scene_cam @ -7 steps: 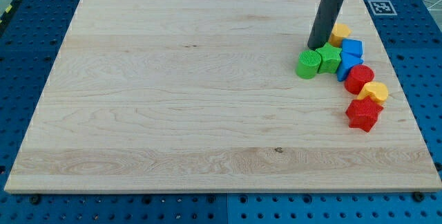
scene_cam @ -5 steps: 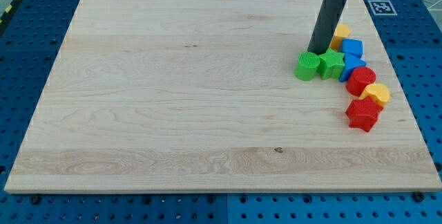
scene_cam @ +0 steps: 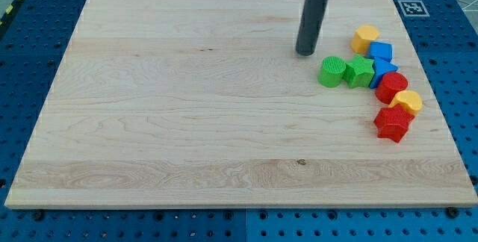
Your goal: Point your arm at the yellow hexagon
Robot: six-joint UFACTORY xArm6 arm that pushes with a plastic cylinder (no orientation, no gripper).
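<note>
My tip (scene_cam: 305,52) rests on the wooden board (scene_cam: 187,107), left of a cluster of blocks at the view's right. A yellow block that looks hexagonal (scene_cam: 365,39) lies at the cluster's top, well right of the tip and apart from it. A second yellow block (scene_cam: 407,101) sits lower, between a red round block (scene_cam: 390,87) and a red star-like block (scene_cam: 392,124); its shape is unclear. The green cylinder (scene_cam: 331,72) lies just below and right of the tip.
A green star (scene_cam: 360,71) touches the green cylinder. Two blue blocks, one (scene_cam: 382,51) above the other (scene_cam: 381,67), sit between the top yellow block and the red round block. A marker tag (scene_cam: 411,7) lies off the board's top right corner.
The rod has moved left and slightly up, away from the top yellow block it stood beside. The green cylinder and green star shifted slightly before that.
</note>
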